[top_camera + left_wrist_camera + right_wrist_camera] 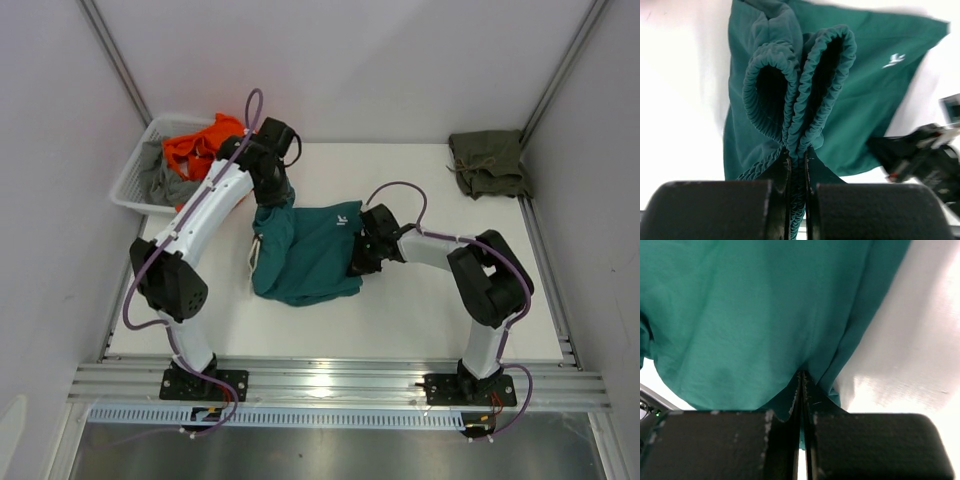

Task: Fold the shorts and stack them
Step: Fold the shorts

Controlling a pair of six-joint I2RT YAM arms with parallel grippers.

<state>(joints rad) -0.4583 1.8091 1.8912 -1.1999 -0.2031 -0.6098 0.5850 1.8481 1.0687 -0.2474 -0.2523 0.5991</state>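
Note:
The teal-green shorts (305, 252) lie mostly on the middle of the white table, held between both arms. My left gripper (272, 196) is shut on their gathered elastic waistband (800, 95) at the upper left. My right gripper (362, 258) is shut on a hem edge of the same shorts (755, 315) at their right side. The off-white cord (253, 252) dangles at the left edge. The olive-green shorts (488, 163) lie folded at the table's far right corner, away from both grippers.
A white basket (140, 170) at the far left holds an orange garment (205, 145) and a grey one (165, 182). The table (420, 310) ends in a metal rail at the near edge. Grey walls stand close on both sides.

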